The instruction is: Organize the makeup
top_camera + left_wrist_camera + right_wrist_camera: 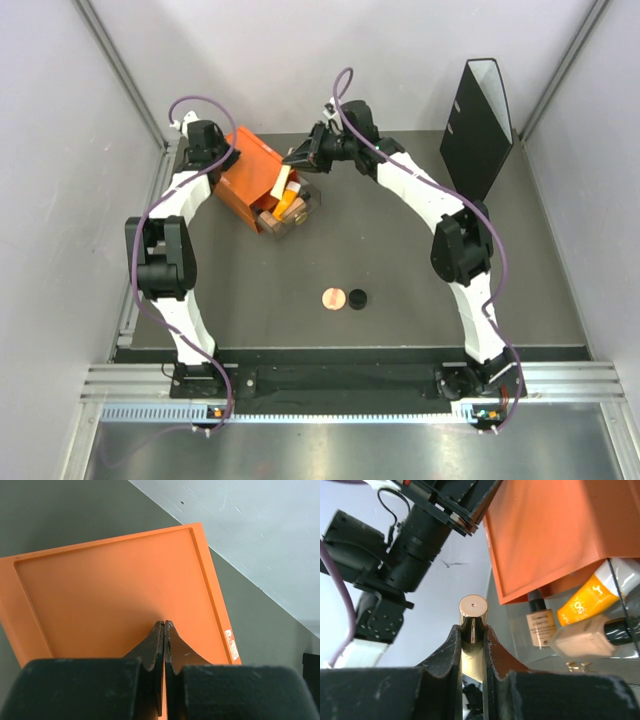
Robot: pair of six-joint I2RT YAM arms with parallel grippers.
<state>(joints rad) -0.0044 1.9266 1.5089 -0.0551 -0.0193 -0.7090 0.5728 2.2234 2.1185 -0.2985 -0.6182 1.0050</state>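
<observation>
**Gripping the stick, box just ahead**

Right claw (472,641) is clamped narrow on the stick (473,609), pads on the shaft just under its round, shiny gold cap, and the stick stands up between the fingers. It hangs right beside the orange box (555,530), well above the surface (420,290).

That stick looks light, rigid and slick. Glossy metal-look plastic like this could well slide or twist in the pads, so a firm hold low on the shaft, close to the middle, seems safest. Pinching the cap alone might pull it off, though that's a guess.

Tucked under the box edge are the tube (587,600) and the beige bottles (540,626), lying packed close together. The bottles look like glass: heavier, hard, and breakable if knocked, so the stick wants a gentle entry. The tube is soft and will give.

Left claw (164,630) is closed tight, fingers pressed together on nothing, with its tips at the flat top of the box, apparently steadying it.

Out on the open surface, the pink disc (333,297) and black disc (357,298) lie side by side, nearly touching. They're flat, low and thin-edged, so each would need a pinch across the rim.
</observation>
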